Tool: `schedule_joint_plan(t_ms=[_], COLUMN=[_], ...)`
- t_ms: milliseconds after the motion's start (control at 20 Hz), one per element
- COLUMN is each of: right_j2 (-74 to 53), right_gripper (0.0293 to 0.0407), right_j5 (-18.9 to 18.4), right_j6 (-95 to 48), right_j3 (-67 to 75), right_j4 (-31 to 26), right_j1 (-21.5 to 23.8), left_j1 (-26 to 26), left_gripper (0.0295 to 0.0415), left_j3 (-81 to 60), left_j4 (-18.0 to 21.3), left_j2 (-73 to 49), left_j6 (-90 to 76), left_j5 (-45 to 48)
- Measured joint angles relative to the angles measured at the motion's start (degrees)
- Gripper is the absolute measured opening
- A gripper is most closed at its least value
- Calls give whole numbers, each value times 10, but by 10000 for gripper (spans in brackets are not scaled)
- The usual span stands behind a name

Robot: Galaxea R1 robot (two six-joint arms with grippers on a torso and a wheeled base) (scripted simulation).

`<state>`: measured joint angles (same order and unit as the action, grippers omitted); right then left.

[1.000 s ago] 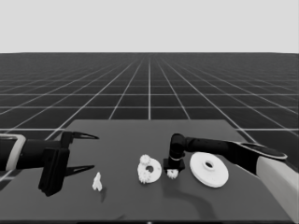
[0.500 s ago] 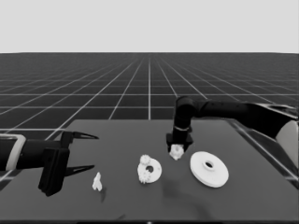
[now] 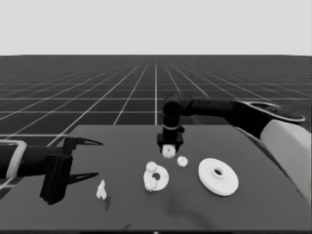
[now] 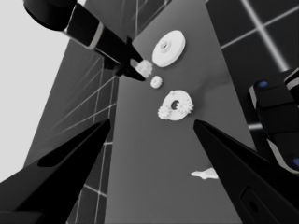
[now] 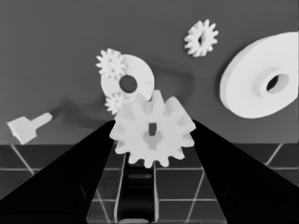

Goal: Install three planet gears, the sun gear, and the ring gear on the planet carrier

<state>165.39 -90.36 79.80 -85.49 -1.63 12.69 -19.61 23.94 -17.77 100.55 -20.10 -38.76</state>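
Observation:
My right gripper [image 3: 169,146] hangs above the table behind the planet carrier, shut on a planet gear [image 5: 152,130] that sits between its fingers [image 5: 84,163]. The planet carrier [image 3: 162,179] lies flat mid-table, with one planet gear [image 3: 151,167] on its far edge and another [image 3: 149,185] on its near-left edge. The loose sun gear [image 3: 182,161] lies between the carrier and the ring gear [image 3: 218,176], which rests to the right. My left gripper [image 3: 99,159] waits open over the table's left end, holding nothing.
A thin white piece [image 3: 101,190] lies near the left gripper, at the front left of the table. The right arm's pale grey part [image 3: 287,146] fills the right side. Dark machinery with blue lights [image 4: 275,121] shows at the left wrist view's edge.
The right gripper has risen from the table beside the carrier with a gear in it and moved back and to the left. A loose gear now shows where it was. The left arm has stayed still.

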Motion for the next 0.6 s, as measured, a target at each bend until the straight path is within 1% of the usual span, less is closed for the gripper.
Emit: schedule_joint_plan(t_ms=[250, 300, 350, 400, 500, 600], right_j2=[8, 7, 11, 17, 24, 27], right_gripper=[312, 312, 312, 312, 312, 312], right_j5=[0, 16, 27, 36, 48, 53], right_j6=[-2, 1, -10, -24, -40, -47], right_j3=[-11, -7, -24, -45, -73, -84], right_j4=[0, 88, 140, 169, 193, 201], right_j1=[0, -73, -137, -171, -200, -208], left_j1=[0, 0, 0, 0, 0, 0], left_gripper=[385, 385, 385, 385, 385, 385], left_j3=[0, 0, 0, 0, 0, 0], left_j4=[0, 0, 0, 0, 0, 0], left_j2=[0, 0, 0, 0, 0, 0], left_j6=[0, 0, 0, 0, 0, 0], left_j5=[0, 0, 0, 0, 0, 0])
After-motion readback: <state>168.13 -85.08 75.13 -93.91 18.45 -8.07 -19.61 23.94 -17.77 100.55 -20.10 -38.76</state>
